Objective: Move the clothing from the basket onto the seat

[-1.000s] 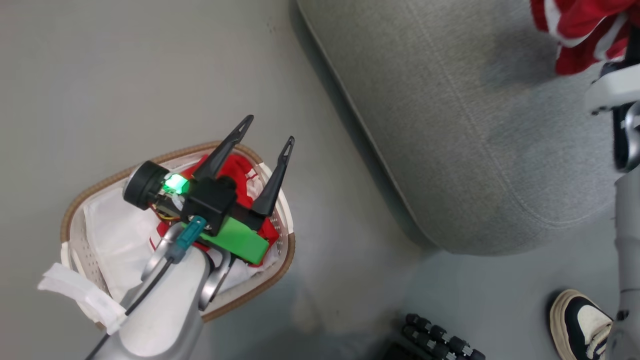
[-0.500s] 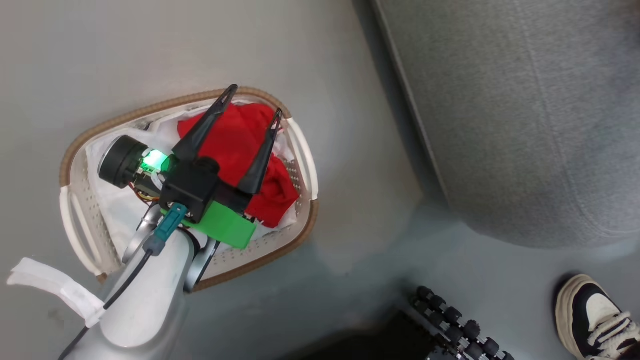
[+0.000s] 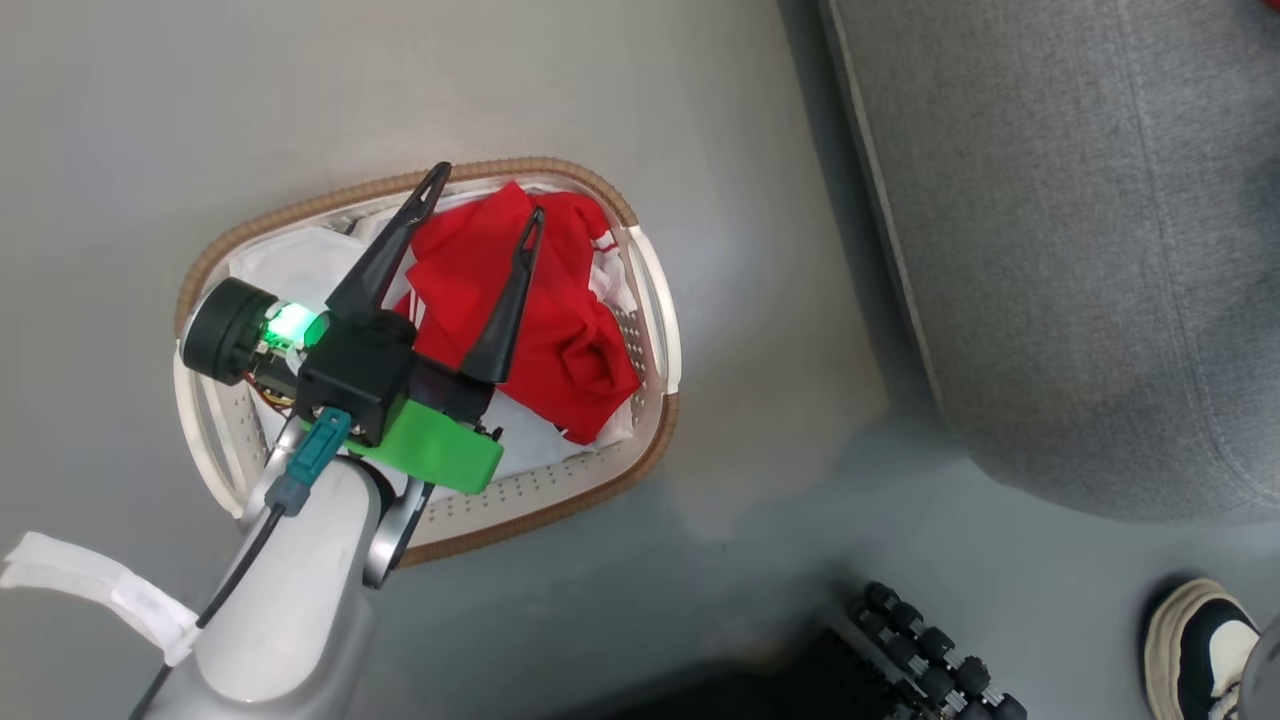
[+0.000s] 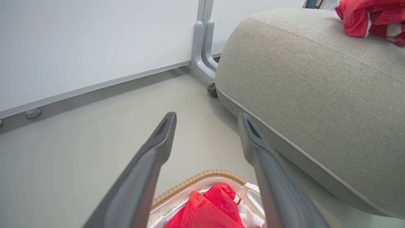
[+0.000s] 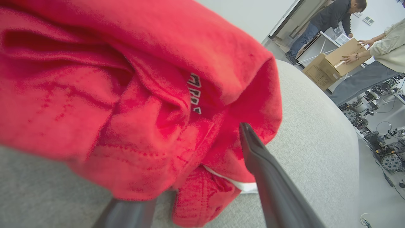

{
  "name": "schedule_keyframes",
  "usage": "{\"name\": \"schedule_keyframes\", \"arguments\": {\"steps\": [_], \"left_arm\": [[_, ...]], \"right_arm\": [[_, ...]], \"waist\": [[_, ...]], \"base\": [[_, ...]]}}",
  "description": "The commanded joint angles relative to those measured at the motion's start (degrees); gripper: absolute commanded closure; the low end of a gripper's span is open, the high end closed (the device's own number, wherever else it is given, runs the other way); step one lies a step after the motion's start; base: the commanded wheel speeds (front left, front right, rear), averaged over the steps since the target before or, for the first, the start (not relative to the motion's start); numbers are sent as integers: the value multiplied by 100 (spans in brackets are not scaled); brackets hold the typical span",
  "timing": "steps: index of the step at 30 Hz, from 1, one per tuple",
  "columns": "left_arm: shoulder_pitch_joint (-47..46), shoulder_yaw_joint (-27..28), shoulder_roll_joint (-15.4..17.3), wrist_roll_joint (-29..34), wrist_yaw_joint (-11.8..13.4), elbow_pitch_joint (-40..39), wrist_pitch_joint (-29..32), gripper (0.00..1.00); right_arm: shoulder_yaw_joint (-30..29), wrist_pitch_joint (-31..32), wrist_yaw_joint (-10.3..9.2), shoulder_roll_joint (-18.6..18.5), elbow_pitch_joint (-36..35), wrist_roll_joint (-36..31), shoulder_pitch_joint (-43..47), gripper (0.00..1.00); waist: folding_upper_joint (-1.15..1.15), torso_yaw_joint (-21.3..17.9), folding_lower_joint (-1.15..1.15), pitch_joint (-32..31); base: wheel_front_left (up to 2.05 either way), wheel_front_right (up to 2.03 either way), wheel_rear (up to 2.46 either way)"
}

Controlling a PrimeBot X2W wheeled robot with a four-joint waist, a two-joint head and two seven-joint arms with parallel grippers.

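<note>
The cream basket (image 3: 655,300) with a brown rim stands on the floor, holding red clothing (image 3: 545,320) on a white liner. My left gripper (image 3: 489,195) hovers open over it, nothing between its fingers; its wrist view looks past the basket rim (image 4: 202,176) to the grey seat (image 4: 316,95). More red clothing (image 4: 373,17) lies on the seat top. In the right wrist view that red garment (image 5: 126,95) rests on the seat (image 5: 316,142). My right gripper (image 5: 205,122) is open; the cloth covers its left finger, and the right finger (image 5: 262,167) is bare.
The seat's rounded corner (image 3: 1080,250) lies right of the basket, with a strip of grey floor between. A person's shoe (image 3: 1200,650) and a row of black rollers (image 3: 930,660) sit at the lower right. Two people handle a cardboard box (image 5: 341,60) beyond the seat.
The head camera has swung, so the basket now sits higher and further right. The red garment and right arm at the top right have left that picture. The left gripper stays open over the basket.
</note>
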Motion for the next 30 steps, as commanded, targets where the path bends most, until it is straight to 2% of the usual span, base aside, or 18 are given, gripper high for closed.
{"name": "schedule_keyframes", "arguments": {"steps": [1, 15, 20, 30], "left_arm": [[92, 12, -28, -33, -18, 17, 3, 0], [484, 372, -361, 38, -18, 160, 3, 0], [637, 587, -499, 62, -18, 285, 3, 0], [981, 1267, -798, 183, 28, 600, 3, 0]], "right_arm": [[-3, -11, -8, 31, -82, 93, 204, 0], [489, -11, -8, 444, -1038, 833, 1920, 0], [1004, -11, -7, 570, -1208, 996, 2262, 0], [2010, -11, -8, 813, -1390, 1319, 2376, 0]], "waist": [[0, 4, -1, -228], [0, 363, -1, -1235], [0, 664, -1, -1565], [0, 1391, -1, -2103]], "base": [[0, 0, 0], [0, 0, 0], [0, 0, 0], [0, 0, 0]]}}
